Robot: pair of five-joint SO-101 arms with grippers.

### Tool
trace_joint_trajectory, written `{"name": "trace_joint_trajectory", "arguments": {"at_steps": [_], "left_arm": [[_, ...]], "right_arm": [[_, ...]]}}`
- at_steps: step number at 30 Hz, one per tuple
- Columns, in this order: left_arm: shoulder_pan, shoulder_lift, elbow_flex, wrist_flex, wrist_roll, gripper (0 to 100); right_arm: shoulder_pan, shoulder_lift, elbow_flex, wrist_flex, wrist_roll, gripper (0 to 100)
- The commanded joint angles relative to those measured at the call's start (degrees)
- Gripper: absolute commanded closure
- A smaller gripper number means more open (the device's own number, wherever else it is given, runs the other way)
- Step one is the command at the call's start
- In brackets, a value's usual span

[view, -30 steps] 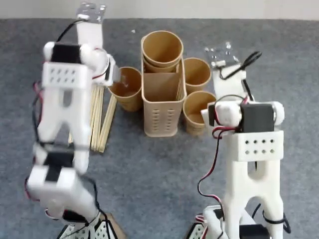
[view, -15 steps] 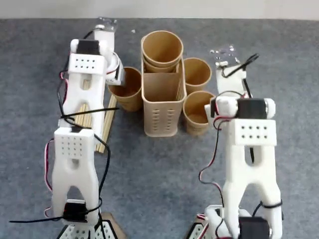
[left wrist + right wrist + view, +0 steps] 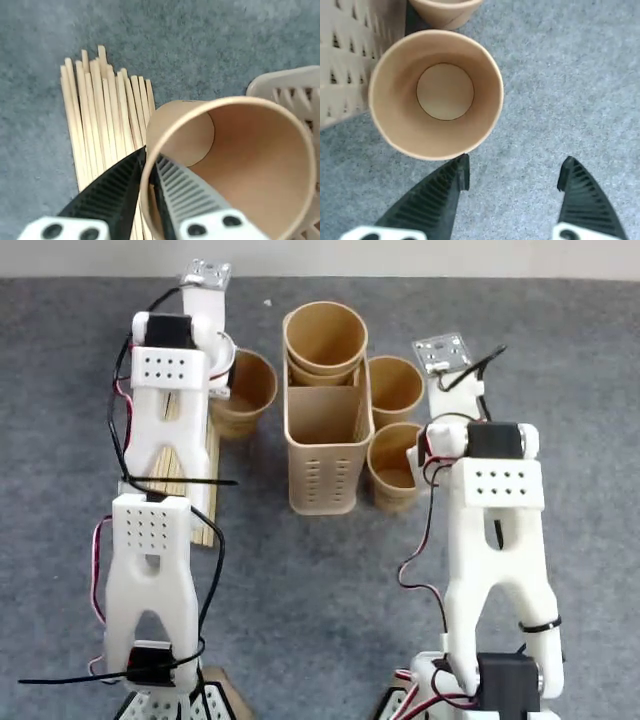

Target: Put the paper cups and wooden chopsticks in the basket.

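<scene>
Grey carpet [image 3: 300,590]. You have five round paper cups [image 3: 325,335] at the slotted basket [image 3: 320,480]; left gripper [image 3: 149,159] pinches the leftmost cup [image 3: 235,165] by its rim, right gripper [image 3: 516,165] spread.

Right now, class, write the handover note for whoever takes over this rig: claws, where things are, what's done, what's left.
Left claw: shut on the rim of the paper cup left of the basket.
Right claw: open, beside the near right cup.
Done: stacked cups sit in the basket's far compartment.
Left: the held cup, the near right cup, the far right cup, and the wooden chopsticks lying on the table.
</scene>
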Motion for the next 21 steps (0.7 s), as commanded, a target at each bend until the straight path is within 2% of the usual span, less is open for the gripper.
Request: {"name": "trace_joint_trajectory", "arguments": {"at_steps": [1,12,16,21], "left_arm": [[-2.33,-5.05,-2.51,0.53,-0.18,100],[-4.18,-35.56,-2.33,0.53,-0.18,100],[-0.48,-44.97,2.15,0.53,-0.18,100],[8.04,-53.14,9.1,0.53,-0.18,100]], "right_arm": [[0.75,0.13,-0.22,-0.75,0.44,72.0],[0.48,0.22,-0.13,-7.34,0.44,72.0],[0.4,0.22,2.42,-12.0,0.35,72.0],[-1.63,0.22,11.12,-20.79,0.35,72.0]]}}
